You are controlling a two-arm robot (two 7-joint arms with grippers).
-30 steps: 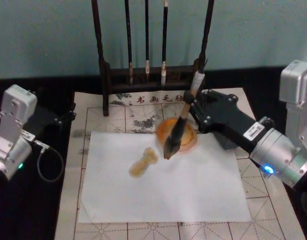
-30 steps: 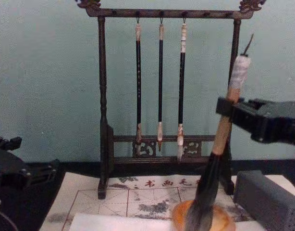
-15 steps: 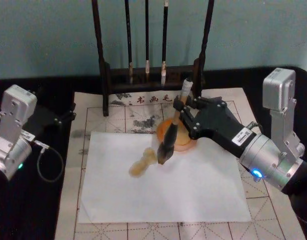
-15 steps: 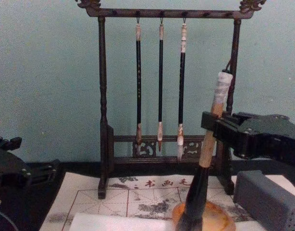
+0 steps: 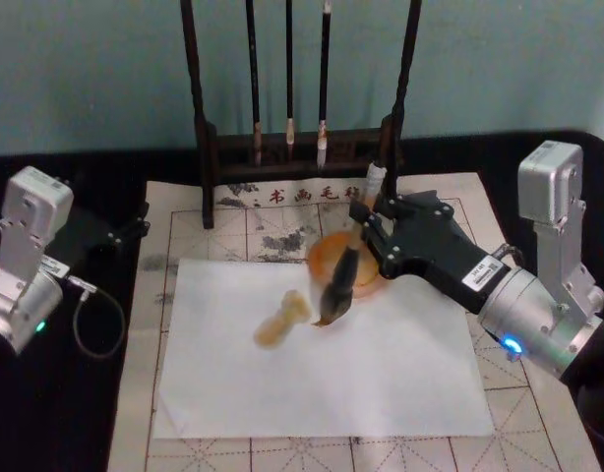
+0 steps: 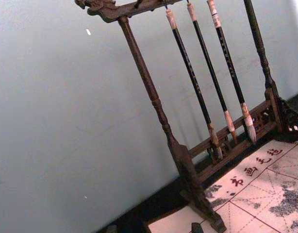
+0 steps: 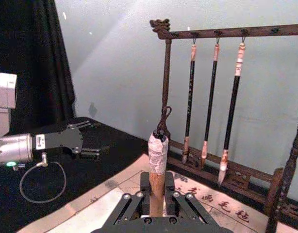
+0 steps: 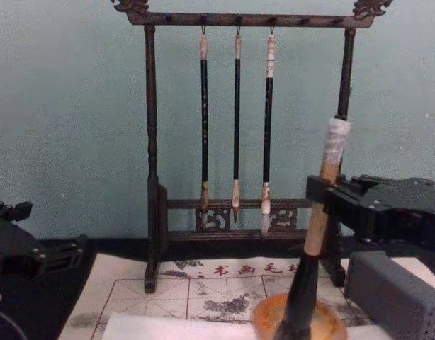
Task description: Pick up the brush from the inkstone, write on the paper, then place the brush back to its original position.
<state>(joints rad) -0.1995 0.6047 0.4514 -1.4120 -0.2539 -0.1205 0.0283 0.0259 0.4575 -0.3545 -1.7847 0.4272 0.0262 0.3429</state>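
My right gripper (image 5: 362, 219) is shut on the brush (image 5: 345, 267), gripping its pale handle about midway. The brush stands steeply, leaning a little. Its dark bristle head hangs at the inkstone's front-left rim, over the top edge of the paper (image 5: 322, 364). Whether the tip touches the sheet I cannot tell. The amber inkstone (image 5: 362, 278) sits on the paper's top edge. In the chest view the brush (image 8: 315, 237) rises before the inkstone (image 8: 266, 319), clamped by the right gripper (image 8: 319, 193). The right wrist view shows the brush's whitish looped cap (image 7: 157, 154). My left gripper (image 5: 140, 222) is parked at the far left, open.
A dark wooden rack (image 5: 206, 147) with three thin hanging brushes (image 8: 236, 113) stands behind the inkstone. A pale beige object (image 5: 280, 323) lies on the paper's upper middle. A grey ribbed block (image 8: 398, 296) sits at the right. The gridded mat (image 5: 174, 236) lies under everything.
The right gripper has lowered the brush. The left arm has not moved.
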